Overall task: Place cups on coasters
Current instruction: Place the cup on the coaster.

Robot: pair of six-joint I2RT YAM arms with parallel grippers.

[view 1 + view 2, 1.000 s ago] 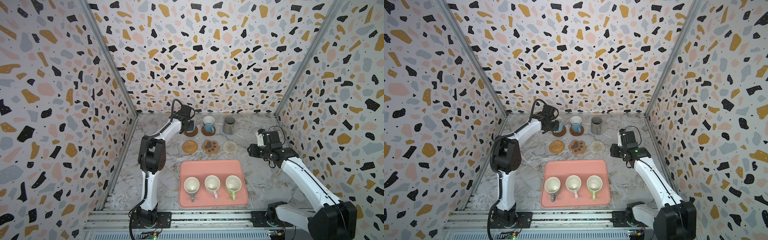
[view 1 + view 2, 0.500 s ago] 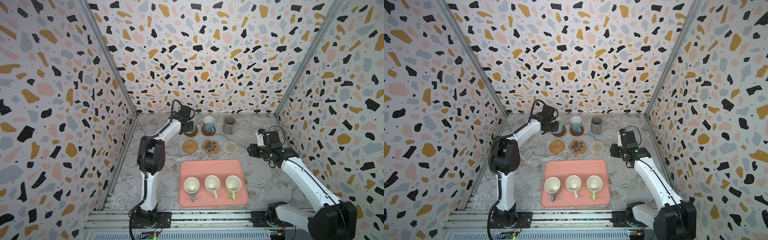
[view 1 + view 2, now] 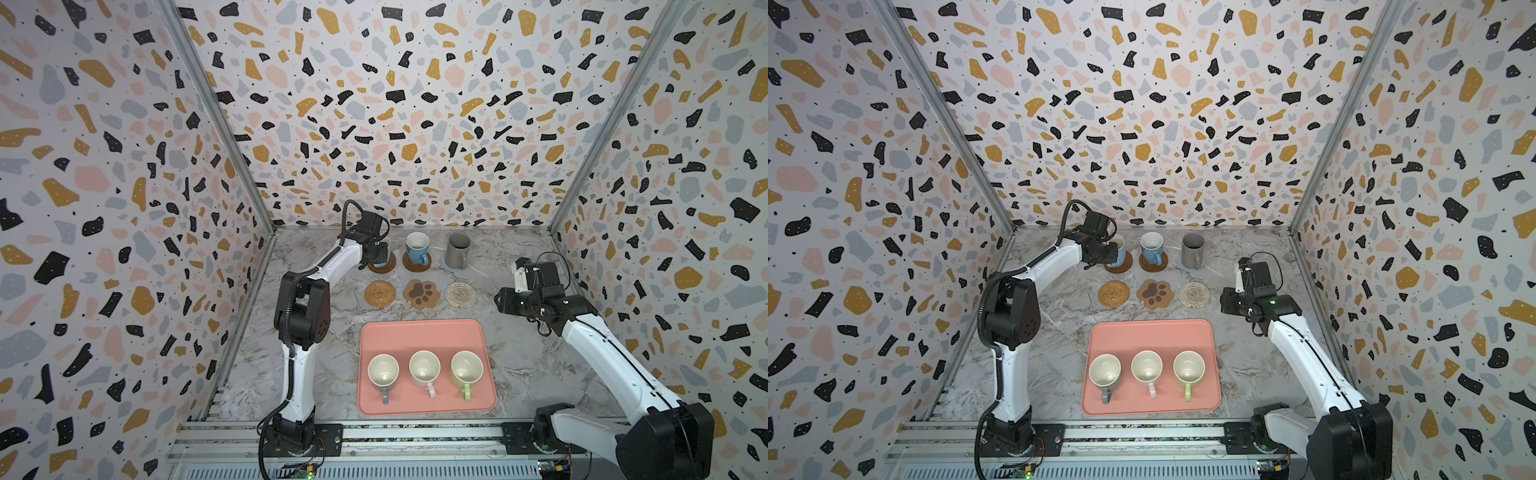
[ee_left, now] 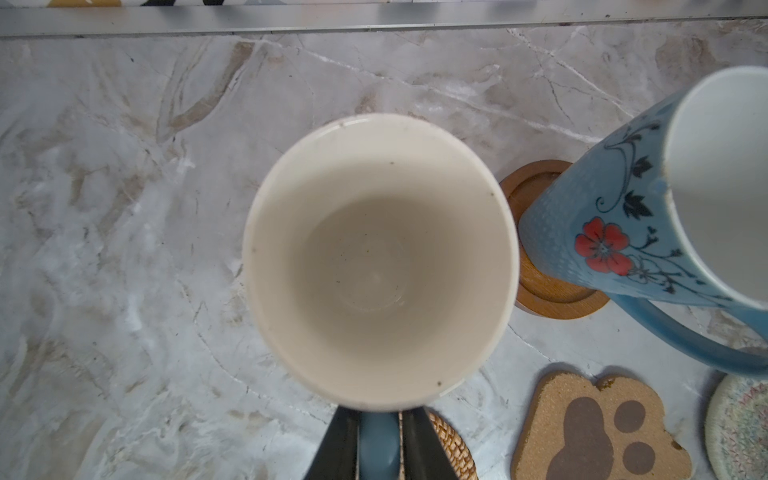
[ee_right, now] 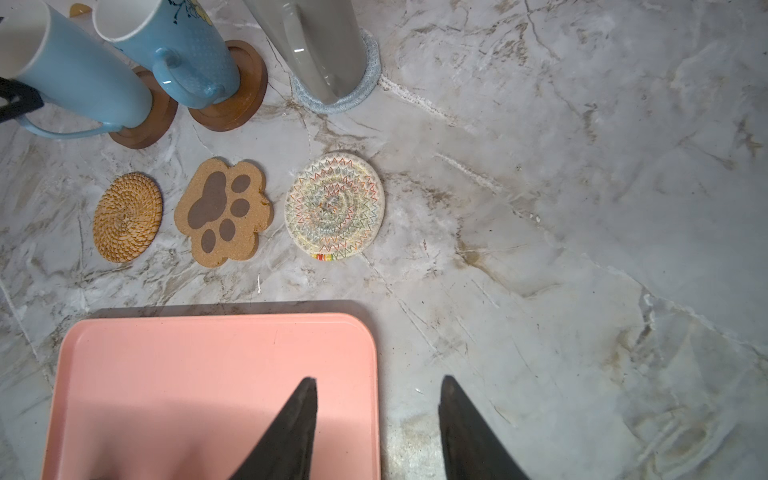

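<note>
The left claw [image 4: 379, 415] is closed around the handle of a plain blue mug [image 4: 380, 262], which stands upright on a wooden disc coaster [image 5: 145, 124] at the back of the tabletop [image 3: 332, 370]. The right claw [image 5: 378, 380] hangs with its jaws apart and empty over a corner of the pink tray [image 5: 166, 353].

Bright even light, soft shadows, wrist-view edges perhaps slightly blurred
</note>
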